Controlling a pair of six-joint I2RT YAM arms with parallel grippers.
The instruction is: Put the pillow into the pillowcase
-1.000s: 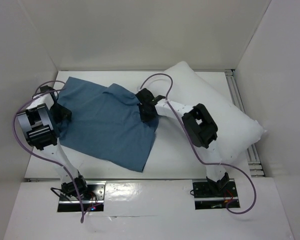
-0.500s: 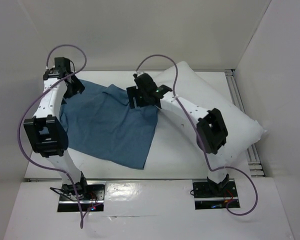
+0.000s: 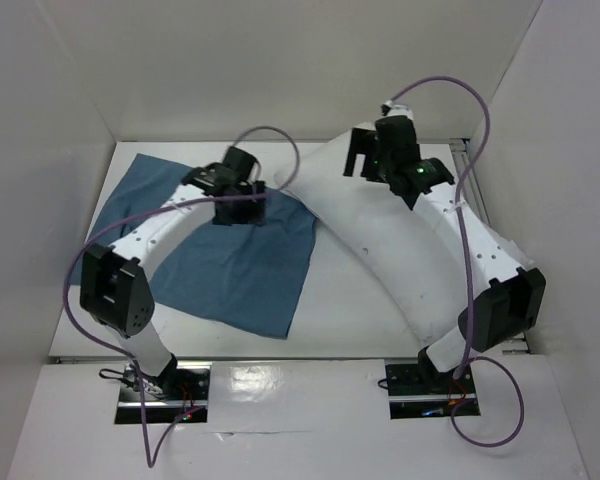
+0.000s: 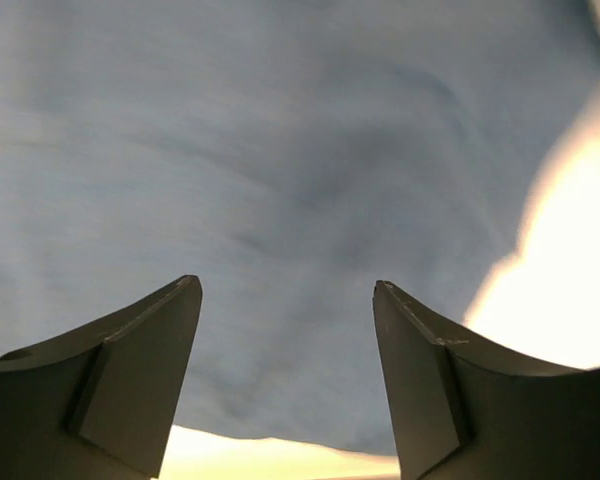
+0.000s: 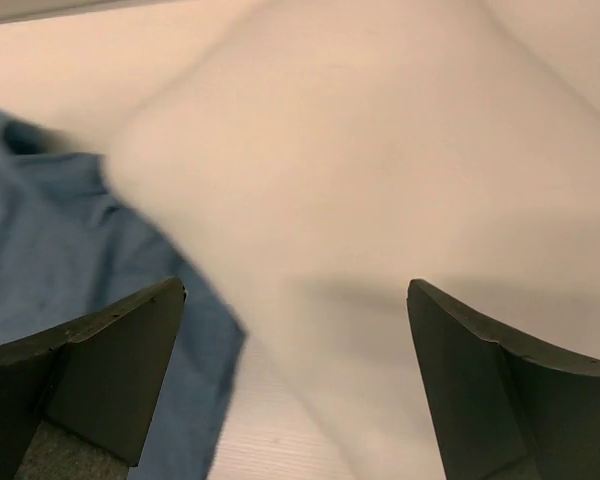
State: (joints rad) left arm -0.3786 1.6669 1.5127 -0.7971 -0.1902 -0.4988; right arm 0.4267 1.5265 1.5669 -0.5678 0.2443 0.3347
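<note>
The blue pillowcase [image 3: 205,255] lies spread and wrinkled on the white tabletop [image 3: 345,320], filling the left half of the overhead view, with one corner pointing toward the lower middle of the frame. Above its upper right part hangs the left tool [image 3: 238,208], at the end of an arm that arches up from the lower left. Its wrist view shows the two dark fingers [image 4: 130,370] spread apart with nothing between them and only blurred blue cloth beneath; whether they touch the cloth I cannot tell. To the right, the white pillow [image 3: 380,245] lies outside the pillowcase, running on a slant from the upper middle of the frame down to the lower right, and its upper left corner meets the cloth's upper right edge. The right tool [image 3: 360,160] sits over the pillow's upper end, its jaws spread wide and gripping nothing, the pillow blurred below them.
</note>
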